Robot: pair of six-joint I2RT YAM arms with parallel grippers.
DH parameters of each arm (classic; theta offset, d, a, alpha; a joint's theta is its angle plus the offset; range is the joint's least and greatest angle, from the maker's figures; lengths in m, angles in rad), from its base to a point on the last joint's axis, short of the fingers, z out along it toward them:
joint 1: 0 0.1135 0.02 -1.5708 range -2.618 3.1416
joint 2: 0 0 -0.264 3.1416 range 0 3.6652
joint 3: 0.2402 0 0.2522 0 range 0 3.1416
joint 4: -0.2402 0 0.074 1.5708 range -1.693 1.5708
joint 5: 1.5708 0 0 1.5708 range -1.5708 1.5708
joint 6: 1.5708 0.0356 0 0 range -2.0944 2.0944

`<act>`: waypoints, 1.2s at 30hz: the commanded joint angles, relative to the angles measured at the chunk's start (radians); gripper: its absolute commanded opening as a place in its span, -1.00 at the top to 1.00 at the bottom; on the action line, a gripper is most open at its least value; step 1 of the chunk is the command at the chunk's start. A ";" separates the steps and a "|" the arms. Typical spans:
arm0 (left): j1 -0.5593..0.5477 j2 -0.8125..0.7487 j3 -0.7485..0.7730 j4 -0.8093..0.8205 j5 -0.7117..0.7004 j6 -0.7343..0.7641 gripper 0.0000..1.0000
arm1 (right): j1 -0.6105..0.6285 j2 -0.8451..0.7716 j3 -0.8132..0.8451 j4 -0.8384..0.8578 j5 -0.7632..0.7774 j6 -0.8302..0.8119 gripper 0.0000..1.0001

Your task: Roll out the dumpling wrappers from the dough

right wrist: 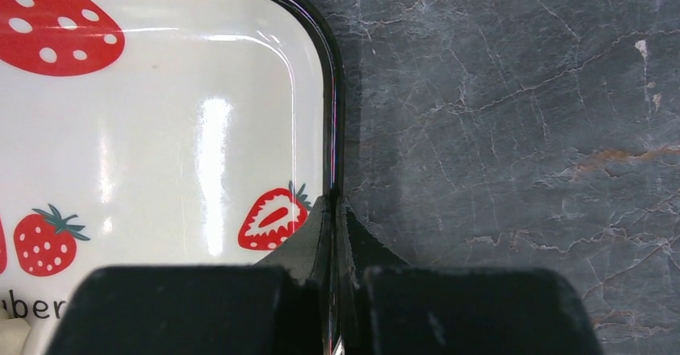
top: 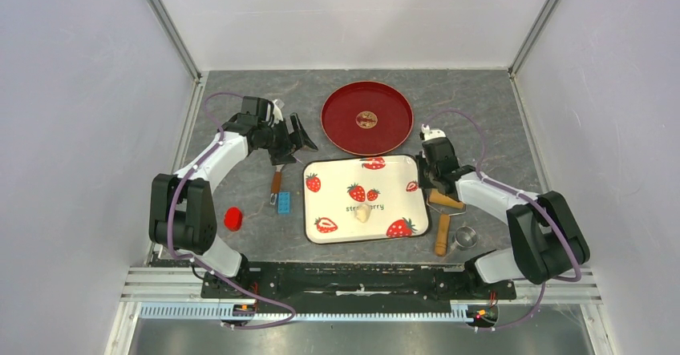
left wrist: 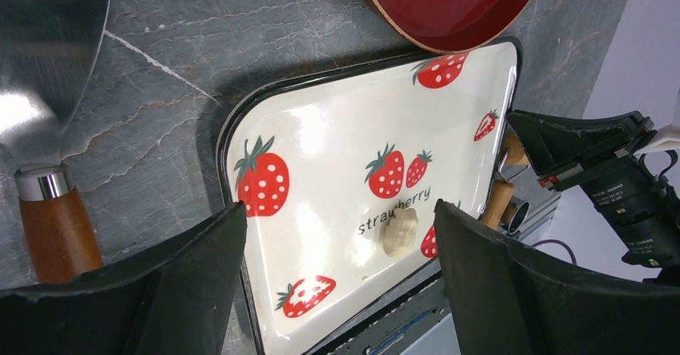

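The right gripper (right wrist: 334, 203) has its jaws pressed together on the dark rim of the glossy white rectangular tray printed with red strawberries (right wrist: 200, 90), pinching the tray's edge just beside a halved-strawberry print. The left gripper (left wrist: 338, 211) hangs with its jaws spread wide, gripping nothing. The dough (left wrist: 398, 231), a small pale cream lump, lies on the tray ahead of that gap, nearer the left gripper's right finger and next to the printed word. It is compact and nearly round, so neither a long axis nor a heading can be told. The top view places the dough (top: 363, 212) inward of the right gripper's pinch, well apart from it. The right wrist view shows the closed pinch on the rim. The left wrist view shows the steel scraper blade with a brown wooden handle (left wrist: 48, 74) outside the left finger.
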 commanded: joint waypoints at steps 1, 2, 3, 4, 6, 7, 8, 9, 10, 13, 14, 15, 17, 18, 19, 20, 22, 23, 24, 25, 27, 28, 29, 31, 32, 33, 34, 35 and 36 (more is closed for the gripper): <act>0.000 -0.010 0.030 0.003 0.046 0.041 -0.79 | -0.005 0.015 -0.071 -0.148 -0.004 0.028 0.98; -0.001 -0.011 0.029 0.003 0.046 0.044 -0.79 | -0.005 0.011 -0.077 -0.151 -0.003 0.033 0.98; 0.000 -0.011 0.026 0.003 0.048 0.046 -0.79 | -0.005 0.007 -0.081 -0.155 -0.002 0.035 0.98; -0.001 -0.012 0.025 0.001 0.048 0.047 -0.79 | -0.005 0.001 -0.087 -0.161 0.001 0.037 0.98; -0.001 -0.013 0.023 0.001 0.052 0.050 -0.79 | -0.005 -0.011 -0.097 -0.173 0.014 0.046 0.98; 0.000 -0.011 0.022 0.001 0.053 0.053 -0.79 | -0.005 -0.018 -0.102 -0.178 0.017 0.047 0.99; 0.000 -0.009 0.023 0.000 0.055 0.053 -0.79 | -0.004 -0.027 -0.107 -0.181 0.016 0.049 0.99; 0.000 -0.009 0.024 0.001 0.055 0.055 -0.79 | -0.005 -0.033 -0.110 -0.185 0.016 0.049 0.99; 0.000 -0.005 0.024 0.001 0.058 0.054 -0.79 | -0.004 -0.039 -0.112 -0.193 0.016 0.051 0.99; 0.000 -0.006 0.027 0.001 0.063 0.057 -0.79 | -0.005 -0.057 -0.107 -0.216 0.015 0.050 0.98; -0.001 -0.006 0.028 0.000 0.065 0.057 -0.79 | -0.005 -0.062 -0.100 -0.226 0.021 0.051 0.96; 0.000 -0.008 0.027 0.001 0.065 0.058 -0.79 | -0.005 -0.070 -0.091 -0.227 0.026 0.049 0.92; -0.001 -0.008 0.027 0.001 0.067 0.060 -0.79 | -0.006 -0.074 -0.050 -0.242 0.035 0.047 0.83; 0.000 -0.007 0.027 0.001 0.070 0.061 -0.79 | -0.005 -0.072 -0.017 -0.262 0.041 0.047 0.73; -0.001 -0.005 0.027 0.001 0.073 0.064 -0.79 | -0.005 -0.069 0.025 -0.283 0.041 0.046 0.64; 0.000 -0.004 0.027 0.001 0.075 0.064 -0.79 | -0.006 -0.068 0.063 -0.304 0.039 0.046 0.57; 0.000 -0.005 0.026 0.003 0.082 0.066 -0.79 | -0.005 -0.074 0.132 -0.337 0.033 0.048 0.37; 0.000 -0.004 0.026 0.004 0.086 0.066 -0.79 | -0.005 -0.079 0.160 -0.350 0.034 0.050 0.26; 0.000 -0.004 0.025 0.006 0.093 0.064 -0.79 | -0.005 -0.087 0.181 -0.369 0.033 0.052 0.17; -0.002 -0.002 0.024 0.007 0.098 0.062 -0.79 | -0.005 -0.093 0.201 -0.388 0.036 0.056 0.07; -0.002 -0.002 0.023 0.014 0.112 0.059 -0.79 | -0.005 -0.121 0.218 -0.426 0.040 0.064 -0.10; -0.002 -0.002 0.023 0.019 0.118 0.057 -0.79 | -0.005 -0.133 0.219 -0.450 0.045 0.070 -0.19; -0.003 -0.002 0.023 0.023 0.124 0.055 -0.79 | -0.005 -0.152 0.219 -0.477 0.050 0.078 -0.24; -0.008 0.002 0.025 0.029 0.128 0.051 -0.79 | -0.005 -0.180 0.213 -0.533 0.058 0.091 -0.33; -0.012 0.005 0.031 0.029 0.124 0.049 -0.78 | -0.006 -0.196 0.207 -0.564 0.066 0.103 -0.37; -0.015 0.008 0.040 0.031 0.121 0.042 -0.78 | -0.007 -0.208 0.202 -0.606 0.078 0.114 -0.37; -0.023 0.014 0.051 0.030 0.116 0.038 -0.77 | -0.005 -0.221 0.196 -0.640 0.083 0.128 -0.37; -0.032 0.020 0.066 0.031 0.112 0.037 -0.75 | -0.006 -0.235 0.192 -0.680 0.081 0.141 -0.37; -0.041 0.026 0.081 0.031 0.108 0.036 -0.75 | -0.008 -0.252 0.186 -0.714 0.074 0.155 -0.37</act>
